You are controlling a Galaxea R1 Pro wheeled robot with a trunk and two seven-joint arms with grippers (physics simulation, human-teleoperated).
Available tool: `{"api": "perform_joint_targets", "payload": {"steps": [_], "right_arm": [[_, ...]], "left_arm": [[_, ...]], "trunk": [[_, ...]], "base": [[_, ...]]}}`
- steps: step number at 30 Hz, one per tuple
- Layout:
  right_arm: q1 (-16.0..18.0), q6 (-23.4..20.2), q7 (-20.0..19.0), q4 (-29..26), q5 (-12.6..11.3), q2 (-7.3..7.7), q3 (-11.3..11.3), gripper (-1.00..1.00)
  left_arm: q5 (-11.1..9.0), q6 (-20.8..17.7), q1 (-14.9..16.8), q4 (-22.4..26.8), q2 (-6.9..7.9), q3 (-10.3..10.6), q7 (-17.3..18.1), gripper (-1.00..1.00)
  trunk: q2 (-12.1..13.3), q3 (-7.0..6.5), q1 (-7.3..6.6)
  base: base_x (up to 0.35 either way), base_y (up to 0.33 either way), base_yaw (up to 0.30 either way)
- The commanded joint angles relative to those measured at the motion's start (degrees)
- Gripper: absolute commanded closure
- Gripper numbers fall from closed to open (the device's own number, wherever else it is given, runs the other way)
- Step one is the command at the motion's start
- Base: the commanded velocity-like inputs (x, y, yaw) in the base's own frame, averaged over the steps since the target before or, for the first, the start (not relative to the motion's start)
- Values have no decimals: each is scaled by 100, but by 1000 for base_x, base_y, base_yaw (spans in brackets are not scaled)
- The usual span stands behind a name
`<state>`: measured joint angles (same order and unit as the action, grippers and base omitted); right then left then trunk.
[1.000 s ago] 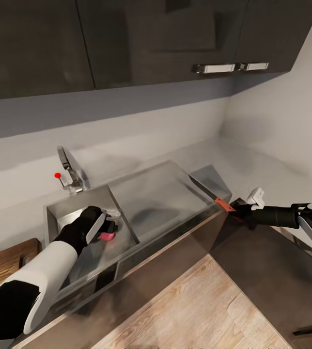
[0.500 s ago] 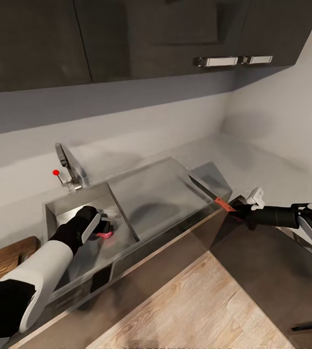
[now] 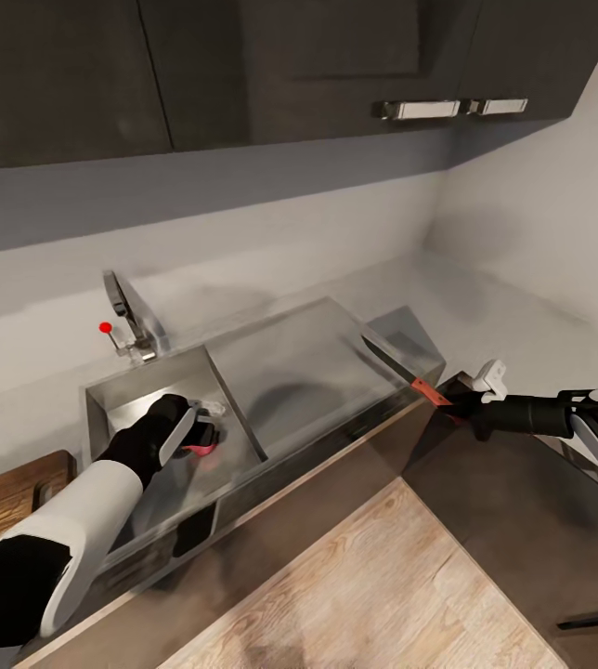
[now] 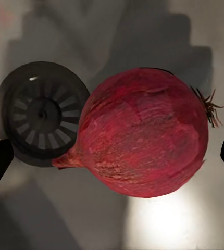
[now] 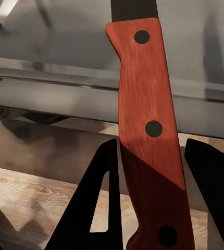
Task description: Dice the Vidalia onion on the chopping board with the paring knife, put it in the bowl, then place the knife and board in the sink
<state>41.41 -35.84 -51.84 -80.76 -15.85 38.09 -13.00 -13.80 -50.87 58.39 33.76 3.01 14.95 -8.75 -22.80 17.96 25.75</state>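
Left wrist view: Vidalia onion (image 4: 143, 133) is a dark pinkish-red bulb with streaked papery skin, dried root tuft at one end, short pointed stem at the other; it lies on the grey floor of the sink (image 4: 34, 219), just beside the round slotted drain (image 4: 36, 112) and overlapping its rim; left hand (image 4: 112, 153) is spread wide, one dark fingertip on each side of the bulb, neither touching it.

Head view: left hand (image 3: 195, 435) is down inside the sink (image 3: 104, 400) basin, at the onion (image 3: 204, 449), which shows as a small pink patch; faucet (image 3: 124, 311) with red-tipped lever at 12 o'clock from the basin; chopping board (image 3: 2, 492) on the desk (image 3: 513, 316) at 9 o'clock from the basin, mostly behind the left arm.

Right hand (image 3: 448, 401) pinches the paring knife (image 3: 401, 370) by its reddish-brown handle; dark blade points out over the drainboard corner, at 3 o'clock from the basin; right wrist view: riveted handle (image 5: 148, 130) sits between the two black fingers (image 5: 104, 198), which close on it.
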Motion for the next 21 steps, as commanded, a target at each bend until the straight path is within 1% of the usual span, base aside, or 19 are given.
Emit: {"api": "perform_joint_targets", "payload": {"steps": [1,10,21], "right_arm": [[8,-37,7,-1,-40,5,-10,100],[8,-37,8,-1,-37,5,-10,100],[8,-37,7,-1,-38,5,-10,100]], "left_arm": [[-61,-20,7,7,6,42,-48,-100],[-61,-20,103,0,-2,43,-48,-100],[-61,-20,120,-1,-9,43,-48,-100]], "trunk": [[-12,11,4],[-12,11,4],[-12,25,4]], "base": [[0,0,0],[0,0,0],[0,0,0]]}}
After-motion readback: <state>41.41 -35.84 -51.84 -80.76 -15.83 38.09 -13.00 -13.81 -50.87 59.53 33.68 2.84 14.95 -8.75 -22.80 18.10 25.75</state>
